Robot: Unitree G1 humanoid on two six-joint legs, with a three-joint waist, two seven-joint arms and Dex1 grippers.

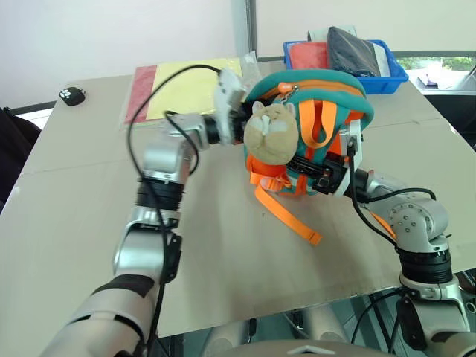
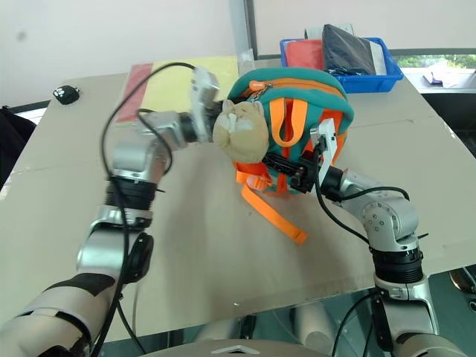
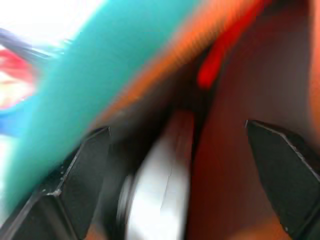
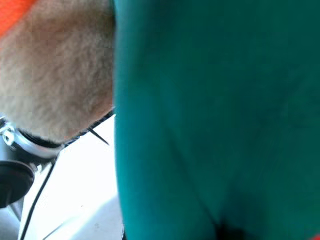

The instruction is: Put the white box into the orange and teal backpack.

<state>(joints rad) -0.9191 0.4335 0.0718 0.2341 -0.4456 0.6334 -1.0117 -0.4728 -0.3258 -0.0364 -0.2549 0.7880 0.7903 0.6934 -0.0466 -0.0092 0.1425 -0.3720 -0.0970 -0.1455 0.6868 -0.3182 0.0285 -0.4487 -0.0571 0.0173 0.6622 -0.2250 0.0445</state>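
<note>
The orange and teal backpack [image 1: 312, 97] stands near the middle of the table, with its beige plush charm [image 1: 269, 130] hanging at the front. My left gripper [image 3: 177, 130] reaches into the bag's opening from the left, behind the charm. Its black fingers [image 3: 85, 170] stand wide apart, open. The white box [image 3: 160, 190] shows blurred between them, inside the orange lining and apart from both fingers. My right gripper [image 1: 327, 175] is pressed against the backpack's lower front from the right, shut on its fabric. Teal cloth [image 4: 210, 120] sits right against the right wrist camera.
A blue plastic tray [image 1: 394, 74] with a red and a dark item stands at the back right. A clear sleeve of yellow and red sheets [image 1: 186, 89] lies behind my left arm. A small black object [image 1: 72, 95] rests far left. An orange strap [image 1: 286, 216] trails toward the front edge.
</note>
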